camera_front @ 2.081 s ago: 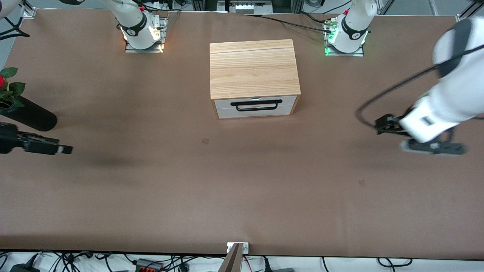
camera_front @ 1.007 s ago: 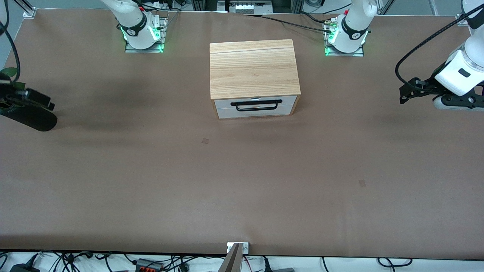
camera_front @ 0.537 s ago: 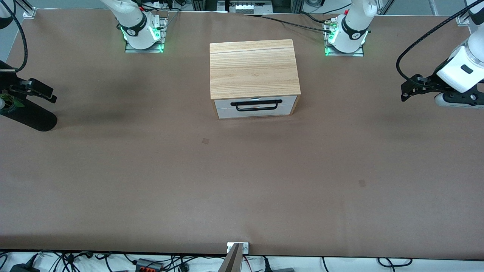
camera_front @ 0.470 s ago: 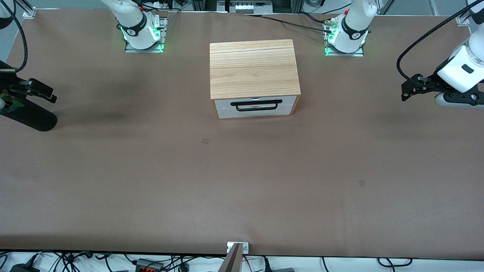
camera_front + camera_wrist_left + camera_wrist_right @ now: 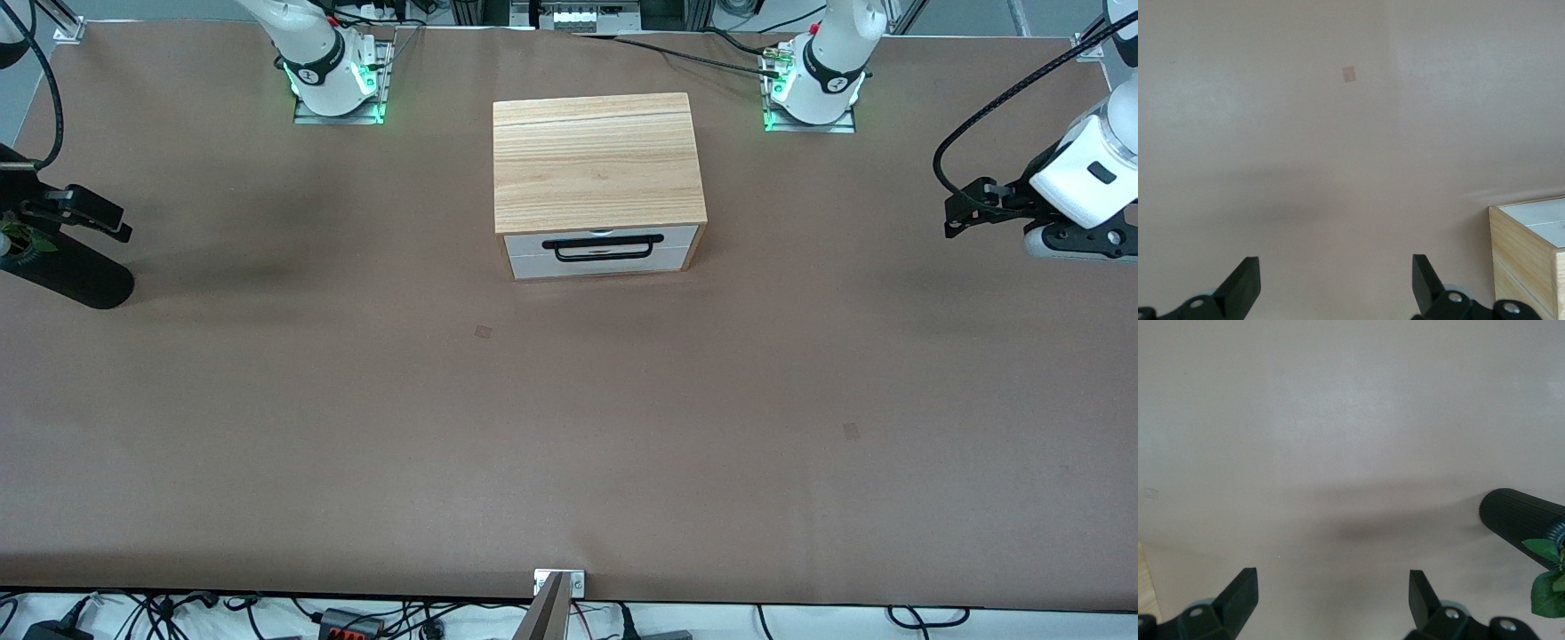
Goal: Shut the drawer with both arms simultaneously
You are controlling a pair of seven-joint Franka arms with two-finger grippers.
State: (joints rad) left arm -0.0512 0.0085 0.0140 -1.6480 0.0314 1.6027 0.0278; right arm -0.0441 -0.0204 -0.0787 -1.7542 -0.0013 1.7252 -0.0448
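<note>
Left gripper and right gripper, both spread wide and empty, hung over their own ends of the table, well apart from the drawer, seated flush in its cabinet mid-table.

Robot lab: bolted arm bases, cables.

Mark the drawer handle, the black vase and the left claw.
drawer handle [image 5: 603, 246]: front view, middle of the black bar.
black vase [image 5: 76, 277]: front view, ribbed body.
left claw [image 5: 1335, 288]: left wrist view, midway between open fingertips.
</note>
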